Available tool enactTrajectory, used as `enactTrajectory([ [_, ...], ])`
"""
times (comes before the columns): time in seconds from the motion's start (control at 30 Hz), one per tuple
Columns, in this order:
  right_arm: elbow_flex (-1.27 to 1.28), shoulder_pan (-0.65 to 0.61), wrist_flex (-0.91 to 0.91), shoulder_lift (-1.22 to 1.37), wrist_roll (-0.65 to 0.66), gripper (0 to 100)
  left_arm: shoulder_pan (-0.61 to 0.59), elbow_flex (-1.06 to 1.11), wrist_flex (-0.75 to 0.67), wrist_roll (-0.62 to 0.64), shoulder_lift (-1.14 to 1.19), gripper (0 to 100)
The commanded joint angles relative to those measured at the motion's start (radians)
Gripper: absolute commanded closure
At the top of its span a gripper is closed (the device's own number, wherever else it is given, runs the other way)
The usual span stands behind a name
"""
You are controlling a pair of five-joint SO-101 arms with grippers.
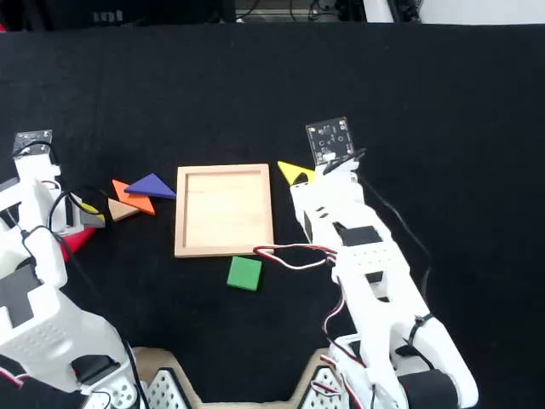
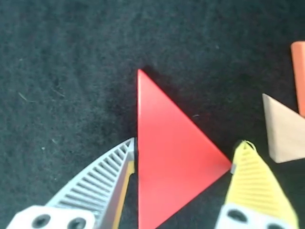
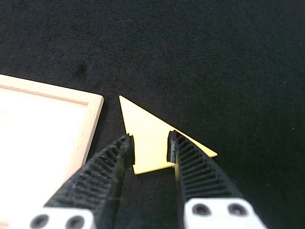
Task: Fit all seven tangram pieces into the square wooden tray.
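A square tray of pale wood [image 1: 180, 213] lies flat on the black cloth-covered table [image 1: 426, 102], and every piece in sight sits outside it on the cloth.

Just off the tray's far right corner lies a flat yellow triangle [image 3: 143, 126], close to the rim but not touching it. The right gripper [image 3: 150, 143] is over this triangle with its black ribbed fingers [image 3: 112, 167] slightly parted. One tip appears at the triangle's edge and the other covers part of its surface. Whether they press the piece cannot be told.

Well to the left of the tray, towards its near corner, lies a flat red triangle [image 2: 162, 143]. The left gripper [image 2: 188, 142] straddles it with its fingers spread, the grey one [image 2: 105, 176] beside one edge and the yellow one [image 2: 255, 181] by a corner.

Between that gripper and the tray's left rim sits a cluster of three pieces. A blue triangle [image 1: 152, 185] is nearest the tray, overlapping an orange piece [image 1: 132, 198], with a tan wooden triangle [image 1: 122, 210] just beside them.

A green square [image 1: 244, 273] lies just beyond the tray's near rim, a little apart from it
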Motion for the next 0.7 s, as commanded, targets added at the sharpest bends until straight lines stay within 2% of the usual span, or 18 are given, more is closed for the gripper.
enactTrajectory([
  [0.0,-0.012,-0.012,-0.021,0.002,0.015,87.1,0.008,-0.015,0.017,0.012,-0.043,69],
  [0.53,-0.012,-0.012,-0.021,0.002,0.015,87.1,0.073,0.176,0.023,0.032,-0.364,69],
  [0.67,-0.012,-0.012,-0.021,0.001,0.015,87.1,0.101,0.139,0.143,0.107,-0.465,69],
])
